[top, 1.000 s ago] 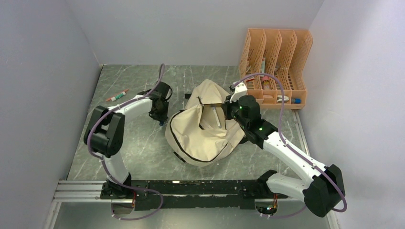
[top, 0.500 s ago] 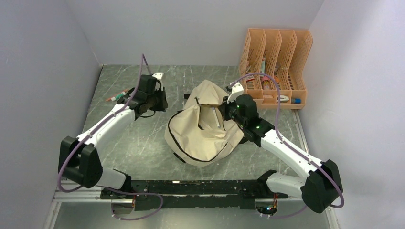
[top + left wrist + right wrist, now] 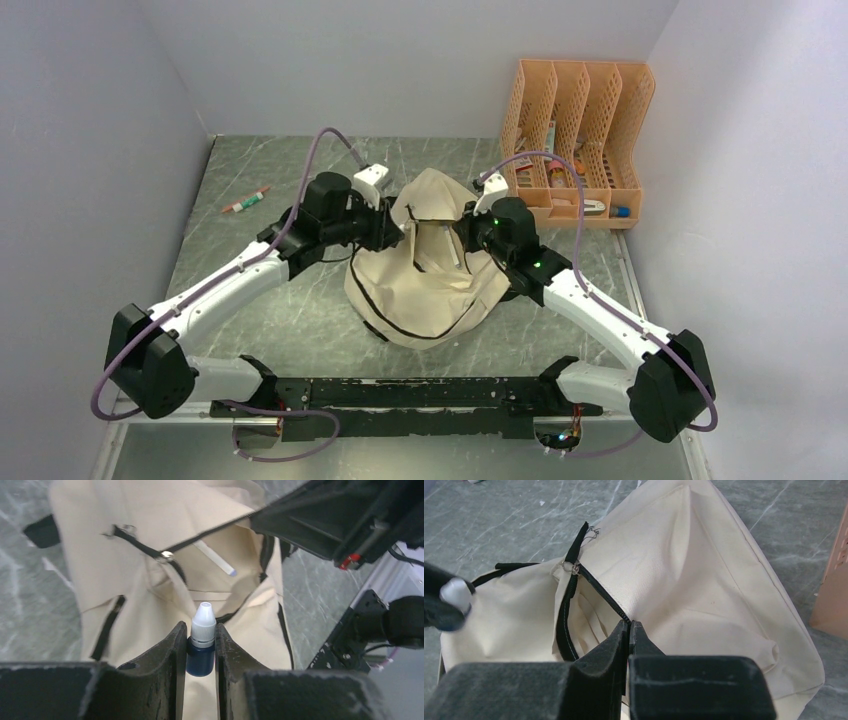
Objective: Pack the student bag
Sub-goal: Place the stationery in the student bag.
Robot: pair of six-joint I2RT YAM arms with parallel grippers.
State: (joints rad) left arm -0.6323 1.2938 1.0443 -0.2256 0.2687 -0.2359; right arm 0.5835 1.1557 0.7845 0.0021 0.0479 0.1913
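Bottle (image 3: 200, 660), small, blue, white cap, squeezed in left gripper (image 3: 201, 628), cap pointing at bag mouth (image 3: 220, 586). Student bag (image 3: 425, 290) lies in middle, between grippers. Mouth just ahead of bottle, left gripper nearer. Right gripper (image 3: 629, 627) pinched shut on zipper edge (image 3: 599, 593), holding mouth open.

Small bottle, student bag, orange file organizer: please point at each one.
small bottle (image 3: 202, 632), left wrist view, its white cap.
student bag (image 3: 430, 292), top external view, beige front fabric.
orange file organizer (image 3: 600, 110), top external view, a perforated divider wall.
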